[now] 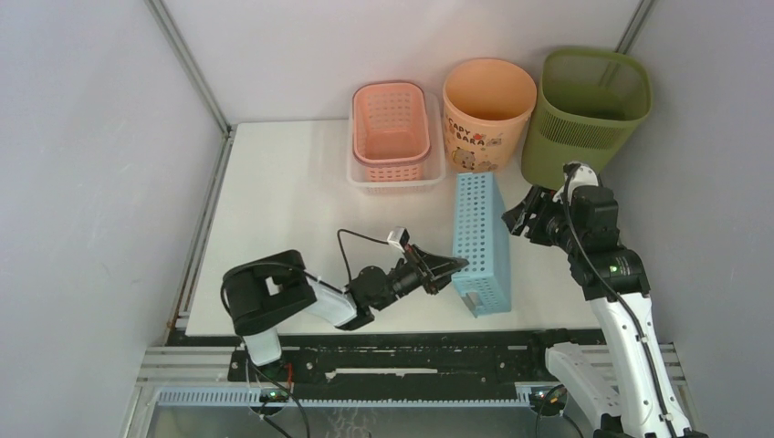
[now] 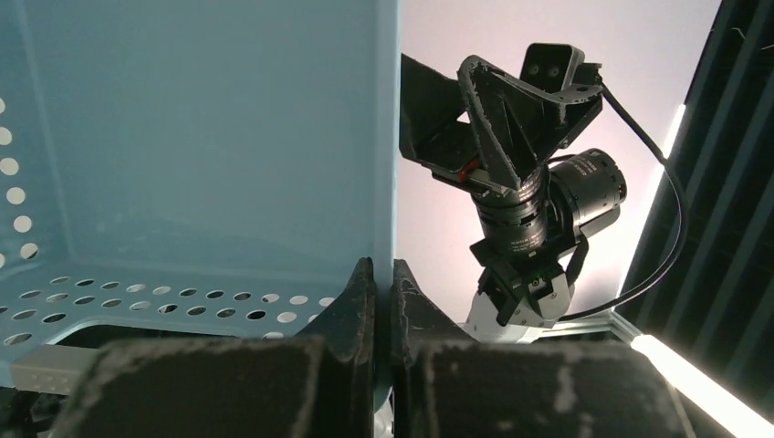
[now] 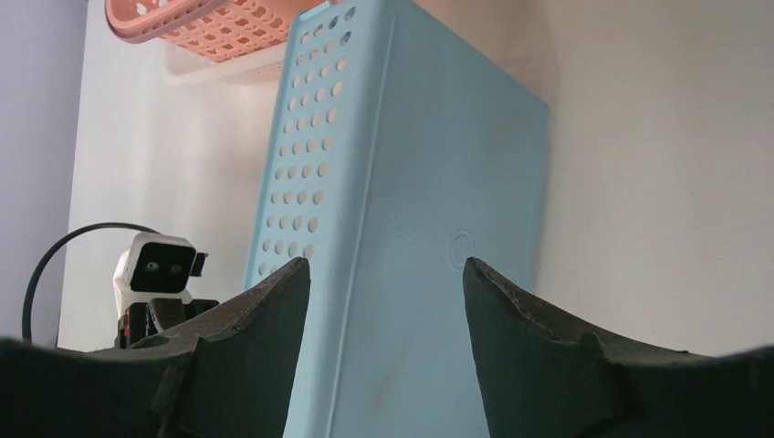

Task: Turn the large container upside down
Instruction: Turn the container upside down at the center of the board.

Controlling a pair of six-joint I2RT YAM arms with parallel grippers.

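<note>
The bin (image 1: 584, 123) stood upright at the far right corner of the table (image 1: 292, 201), mouth up, with nothing touching it. By my reckoning the turning over of the blue basket was under way. The bucket (image 1: 484, 128) sat just left of the bin. Nearer, mid-table, lay the blue basket (image 1: 479, 237). The right claw (image 1: 514, 219) hung open just beside the basket's right side, between it and the bin and holding nothing. The left claw (image 1: 454, 265) was pinched shut, seemingly on the basket's near-left wall. Part of the job was left.

light: bright, even | shadows: soft | wrist-view foregrounds: blurred
</note>
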